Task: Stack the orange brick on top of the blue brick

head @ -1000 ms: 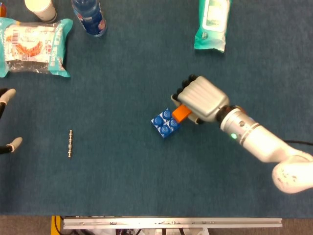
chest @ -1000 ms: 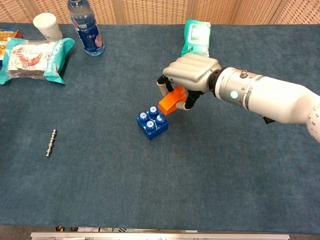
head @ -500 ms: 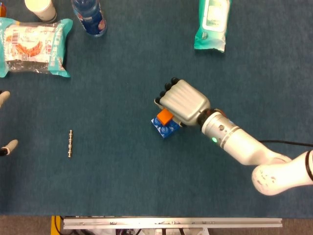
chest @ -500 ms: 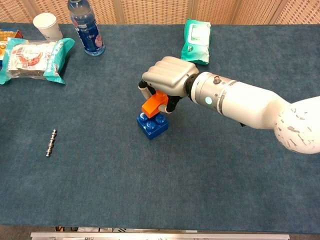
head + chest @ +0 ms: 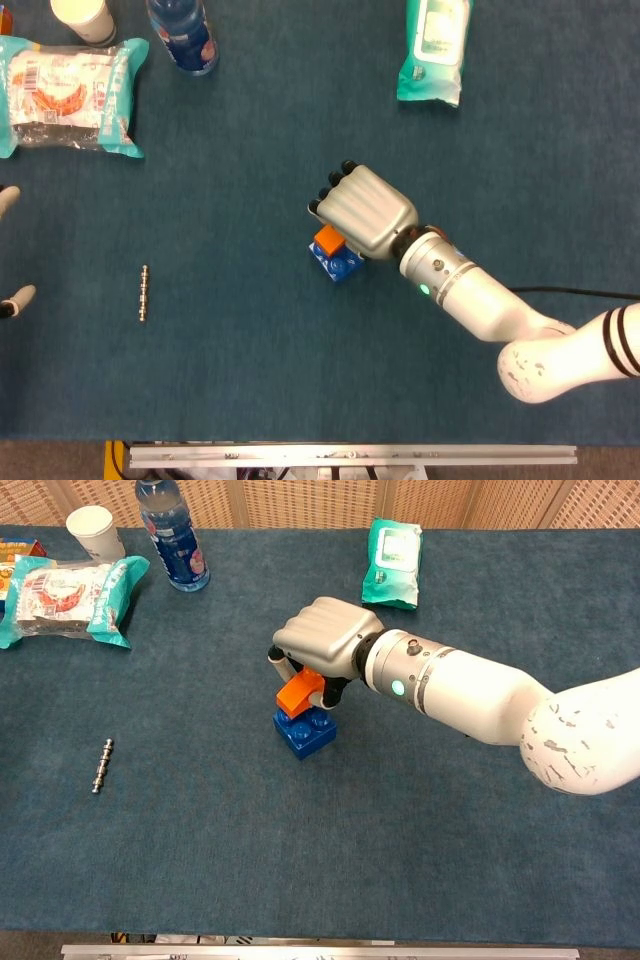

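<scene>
Our right hand point(image 5: 318, 646) grips the orange brick point(image 5: 299, 692), tilted, directly beneath it on the blue brick point(image 5: 305, 731); bare table point(image 5: 300, 860) lies all round.

The light was even and fairly bright in both views, coming from overhead, with no hard shadows across the blue table point(image 5: 250, 380). A soft, short shadow lay under the right hand point(image 5: 322, 640) in the middle of the chest view. The hand's pale shell caught a mild sheen, and the white arm point(image 5: 500, 320) at the lower right of the head view was close to overexposed. Faint glare showed on the plastic snack bag point(image 5: 70, 95) at the upper left. Both pictures were sharp, without motion blur, and only slightly soft towards the corners.
</scene>
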`<state>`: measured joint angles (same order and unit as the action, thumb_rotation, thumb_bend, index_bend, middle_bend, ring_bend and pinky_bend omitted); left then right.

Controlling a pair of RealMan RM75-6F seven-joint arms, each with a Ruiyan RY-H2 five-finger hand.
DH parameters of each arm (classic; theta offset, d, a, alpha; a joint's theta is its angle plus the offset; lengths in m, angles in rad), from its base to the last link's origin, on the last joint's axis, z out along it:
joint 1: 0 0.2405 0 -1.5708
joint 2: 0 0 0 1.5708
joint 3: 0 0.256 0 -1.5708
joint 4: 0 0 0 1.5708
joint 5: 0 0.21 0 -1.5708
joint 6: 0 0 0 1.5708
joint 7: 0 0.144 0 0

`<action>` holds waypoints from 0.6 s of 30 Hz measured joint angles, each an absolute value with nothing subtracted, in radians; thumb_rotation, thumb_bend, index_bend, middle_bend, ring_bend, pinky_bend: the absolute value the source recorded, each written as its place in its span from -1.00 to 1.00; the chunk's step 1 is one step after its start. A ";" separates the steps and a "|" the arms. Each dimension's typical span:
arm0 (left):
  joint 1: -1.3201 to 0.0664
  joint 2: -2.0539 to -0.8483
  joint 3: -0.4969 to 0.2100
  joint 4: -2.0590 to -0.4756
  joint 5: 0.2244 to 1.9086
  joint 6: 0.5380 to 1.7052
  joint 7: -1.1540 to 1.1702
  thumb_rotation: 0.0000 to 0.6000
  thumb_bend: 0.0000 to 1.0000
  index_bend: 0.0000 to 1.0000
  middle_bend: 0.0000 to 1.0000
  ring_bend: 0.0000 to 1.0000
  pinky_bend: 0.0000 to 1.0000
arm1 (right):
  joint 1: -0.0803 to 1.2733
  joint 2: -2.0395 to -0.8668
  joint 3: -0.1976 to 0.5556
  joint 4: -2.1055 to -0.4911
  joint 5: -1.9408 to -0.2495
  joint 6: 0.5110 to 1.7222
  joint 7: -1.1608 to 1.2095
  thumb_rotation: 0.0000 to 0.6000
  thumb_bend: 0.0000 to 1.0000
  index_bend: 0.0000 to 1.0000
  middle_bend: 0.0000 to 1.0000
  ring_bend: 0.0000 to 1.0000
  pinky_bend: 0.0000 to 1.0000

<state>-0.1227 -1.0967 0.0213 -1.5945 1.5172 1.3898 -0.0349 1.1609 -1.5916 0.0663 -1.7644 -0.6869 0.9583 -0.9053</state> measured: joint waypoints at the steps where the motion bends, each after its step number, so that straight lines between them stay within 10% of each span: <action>1: -0.122 -1.097 0.021 -1.593 1.517 1.390 -0.036 1.00 -0.70 -0.80 -0.77 -0.68 -0.79 | 1.162 -1.594 0.066 -1.764 -0.685 0.961 -0.906 1.00 -0.25 0.15 0.09 -0.38 -0.47; 18: -0.118 -1.094 0.025 -1.580 1.521 1.391 -0.056 1.00 -0.70 -0.80 -0.78 -0.68 -0.79 | 1.192 -1.649 0.052 -1.753 -0.651 1.004 -0.957 1.00 -0.25 0.15 0.09 -0.38 -0.47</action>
<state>-0.1179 -1.0942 0.0249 -1.5796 1.5209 1.3906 -0.0557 1.1920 -1.6485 0.0524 -1.7528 -0.6506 1.0041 -0.9574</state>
